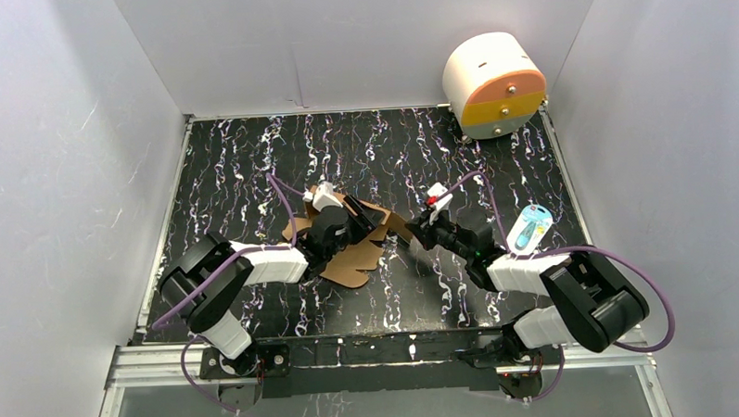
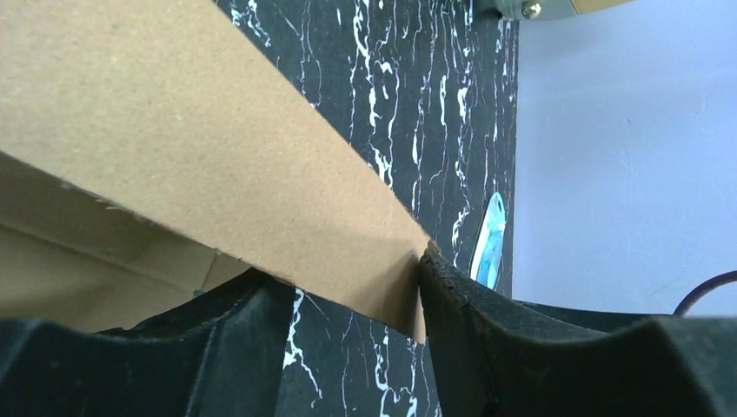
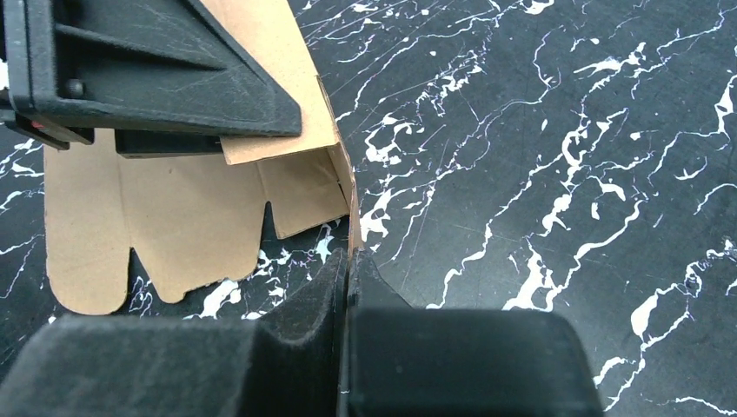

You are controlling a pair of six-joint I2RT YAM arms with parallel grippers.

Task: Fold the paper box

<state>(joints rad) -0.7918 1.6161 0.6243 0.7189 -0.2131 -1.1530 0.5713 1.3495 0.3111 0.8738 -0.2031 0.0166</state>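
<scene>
we see paper box part-flat on the marbled table, mid-table between both arms | left gripper jaws apart astride a raised panel, one finger touching its corner | right gripper pinched tight on a thin cardboard edge

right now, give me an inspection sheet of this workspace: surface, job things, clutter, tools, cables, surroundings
surface: black tabletop with white marble veining
job's things: partly folded brown die-cut corrugated cardboard box, mid-table, several flaps raised
clutter: white cylinder with orange-and-yellow face, back right corner; small light-blue oval tag, by the right arm
tools: left tool open, jaws either side of a raised flap, touching it on one side; right tool shut on the box's edge
cables: purple cables looping off both arms
surroundings: plain pale walls on three sides
</scene>
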